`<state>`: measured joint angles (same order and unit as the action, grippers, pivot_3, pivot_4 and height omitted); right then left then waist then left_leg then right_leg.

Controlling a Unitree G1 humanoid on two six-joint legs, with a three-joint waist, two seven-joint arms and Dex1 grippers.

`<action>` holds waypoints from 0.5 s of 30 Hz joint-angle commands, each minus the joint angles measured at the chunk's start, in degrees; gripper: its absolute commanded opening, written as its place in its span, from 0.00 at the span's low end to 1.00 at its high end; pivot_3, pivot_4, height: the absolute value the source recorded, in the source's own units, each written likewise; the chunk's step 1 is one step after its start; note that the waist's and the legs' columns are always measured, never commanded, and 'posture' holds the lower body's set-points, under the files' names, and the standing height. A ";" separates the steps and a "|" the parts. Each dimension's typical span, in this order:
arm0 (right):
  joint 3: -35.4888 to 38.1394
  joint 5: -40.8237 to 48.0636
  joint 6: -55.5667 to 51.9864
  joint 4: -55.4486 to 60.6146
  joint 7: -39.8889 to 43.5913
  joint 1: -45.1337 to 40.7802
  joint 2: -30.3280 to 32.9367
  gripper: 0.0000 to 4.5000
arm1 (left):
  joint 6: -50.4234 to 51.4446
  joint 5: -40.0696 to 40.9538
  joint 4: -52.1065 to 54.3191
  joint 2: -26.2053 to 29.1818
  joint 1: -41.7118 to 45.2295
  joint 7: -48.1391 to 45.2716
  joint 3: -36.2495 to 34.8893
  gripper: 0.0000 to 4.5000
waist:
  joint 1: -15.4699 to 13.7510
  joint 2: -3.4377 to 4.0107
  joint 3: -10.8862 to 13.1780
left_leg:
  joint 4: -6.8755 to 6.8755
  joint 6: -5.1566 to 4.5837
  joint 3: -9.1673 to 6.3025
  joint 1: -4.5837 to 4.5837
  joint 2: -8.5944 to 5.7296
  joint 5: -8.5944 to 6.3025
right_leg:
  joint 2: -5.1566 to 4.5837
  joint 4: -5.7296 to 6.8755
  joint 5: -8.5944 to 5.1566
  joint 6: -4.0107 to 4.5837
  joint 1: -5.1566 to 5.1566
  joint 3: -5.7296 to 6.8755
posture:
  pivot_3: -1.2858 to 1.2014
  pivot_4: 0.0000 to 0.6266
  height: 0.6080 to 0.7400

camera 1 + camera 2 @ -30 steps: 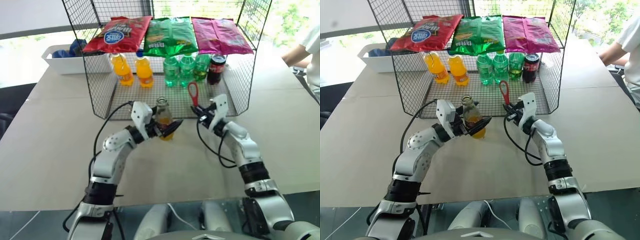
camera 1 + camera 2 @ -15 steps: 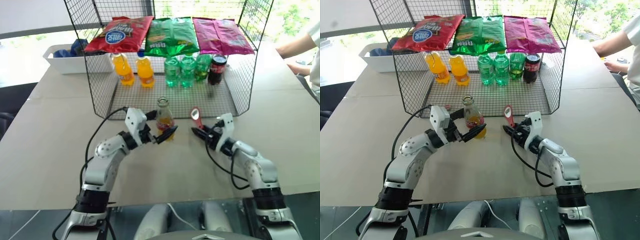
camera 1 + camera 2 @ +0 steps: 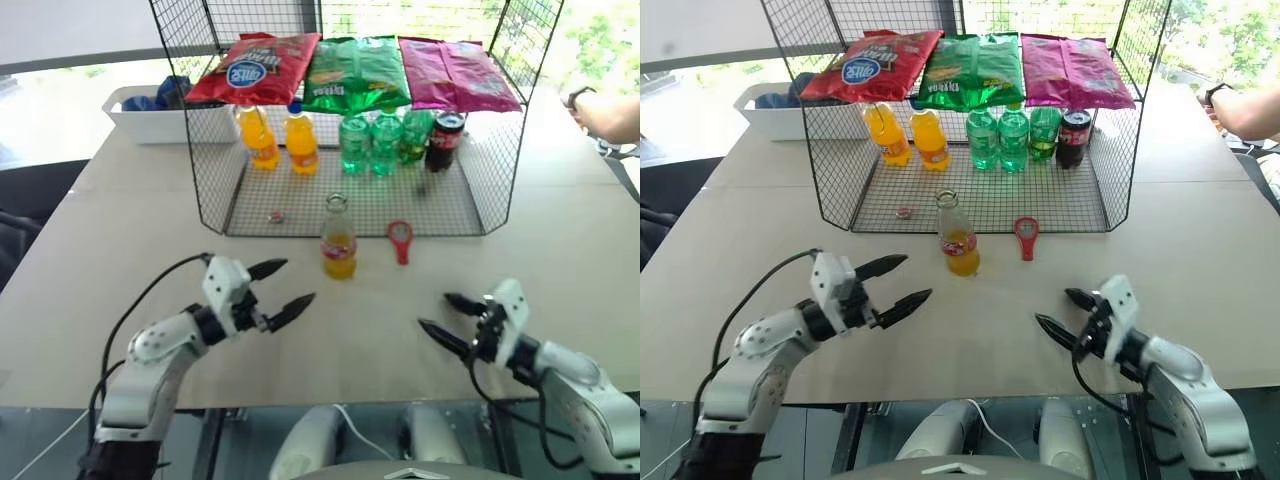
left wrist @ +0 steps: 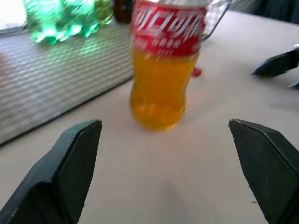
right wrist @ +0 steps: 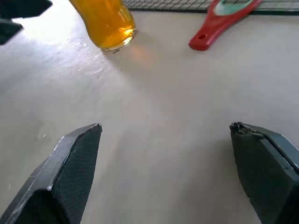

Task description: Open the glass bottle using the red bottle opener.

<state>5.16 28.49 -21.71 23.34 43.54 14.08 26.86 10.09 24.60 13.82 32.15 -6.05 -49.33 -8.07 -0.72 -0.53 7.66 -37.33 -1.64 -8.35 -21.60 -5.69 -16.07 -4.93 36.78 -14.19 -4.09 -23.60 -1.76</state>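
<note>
Left fingers: you have the left gripper [image 3: 278, 290] spread wide with nothing between its fingers, low over the desk [image 3: 120, 250], pointing toward the bottle.
Right fingers: your right gripper [image 3: 448, 320] is also spread wide and empty, low over the desk on your right, pointing inward.
Gap between grippers: you see both well apart from each other, and each is clear of the bottle and the opener.
Glass bottle: you find the glass bottle [image 3: 338, 238] upright on the desk, between and beyond the two grippers, just in front of the wire rack. Its mouth looks uncapped. Orange drink fills the lower part, below a red label band.
Bottle opener: your red bottle opener [image 3: 400, 240] lies flat just beside the bottle on its right, ring head at the edge of the rack's mesh floor, handle toward you.
Cap: you can see a small cap [image 3: 276, 216] on the mesh floor, left of the bottle.
Wire rack: your wire rack [image 3: 460, 205] holds two orange bottles [image 3: 280, 138], green bottles [image 3: 380, 140] and a dark cola bottle [image 3: 443, 138]; three snack bags [image 3: 360, 72] lie on top.
White bin: you have a white bin [image 3: 140, 118] behind the rack on the left.
Person: a person's arm [image 3: 605, 112] reaches in at the far right.
</note>
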 commanded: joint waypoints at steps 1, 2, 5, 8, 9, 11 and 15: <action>5.15 0.99 5.77 0.08 3.63 -0.05 2.47 0.99 | -2.11 -1.86 1.62 0.00 -2.77 2.04 -1.54 1.00 | 0.06 0.00 0.00 | -0.01 0.00 0.02 0.02 0.00 0.00 | 0.00 0.01 0.04 -0.07 0.01 -0.03 | 0.52 0.24 1.00; 6.13 1.14 6.46 -0.52 4.59 0.21 3.35 0.99 | -3.21 -3.32 2.04 -0.01 -4.46 2.67 -1.35 1.00 | 0.08 0.00 0.00 | -0.01 0.00 0.04 0.06 0.00 0.00 | -0.01 0.00 0.06 -0.10 0.02 -0.04 | 0.52 0.24 1.00; 7.67 1.26 8.77 -1.92 6.82 0.88 4.92 0.99 | -3.90 -3.61 3.23 -0.01 -7.70 2.94 -1.67 1.00 | -0.04 -0.02 0.01 | 0.03 -0.03 0.07 0.16 0.02 -0.02 | -0.01 -0.01 0.05 -0.09 0.09 -0.09 | 0.52 0.24 1.00; 8.21 0.39 11.77 -3.33 7.56 0.82 4.90 0.99 | -3.91 -3.45 3.51 -0.03 -9.22 3.68 -2.51 1.00 | -0.25 -0.03 0.02 | 0.04 -0.02 0.02 0.15 0.05 -0.02 | -0.02 -0.02 0.05 -0.09 0.09 -0.01 | 0.52 0.24 1.00; 8.45 0.24 12.96 -3.99 7.69 0.80 4.58 0.99 | -4.16 -3.83 3.59 0.13 -9.94 3.88 -2.76 1.00 | -0.24 -0.02 0.02 | 0.04 -0.02 0.02 0.15 0.05 -0.02 | -0.04 -0.01 0.05 -0.09 0.10 -0.01 | 0.52 0.24 1.00; 8.77 -0.75 15.97 -5.61 8.46 1.23 4.51 0.99 | -4.73 -3.90 4.10 0.31 -11.80 3.84 -3.54 1.00 | -0.13 -0.03 0.02 | 0.03 -0.03 0.04 0.15 0.04 -0.03 | -0.06 -0.01 0.05 -0.09 0.11 -0.04 | 0.52 0.24 1.00; 9.21 -1.49 18.91 -8.12 9.40 1.57 5.29 0.99 | -5.29 -4.02 4.36 -0.02 -13.40 4.77 -5.16 1.00 | -0.10 -0.03 0.02 | 0.04 -0.06 0.07 0.15 0.04 -0.05 | -0.05 -0.03 0.05 -0.09 0.10 -0.07 | 0.52 0.24 1.00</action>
<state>12.35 27.01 -4.73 15.02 52.23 15.68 31.55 6.30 20.43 15.71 31.98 -19.17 -45.01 -11.49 -0.82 -0.56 7.68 -37.29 -1.70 -8.27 -21.45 -5.65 -16.11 -4.99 36.75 -14.14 -4.18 -23.50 -1.83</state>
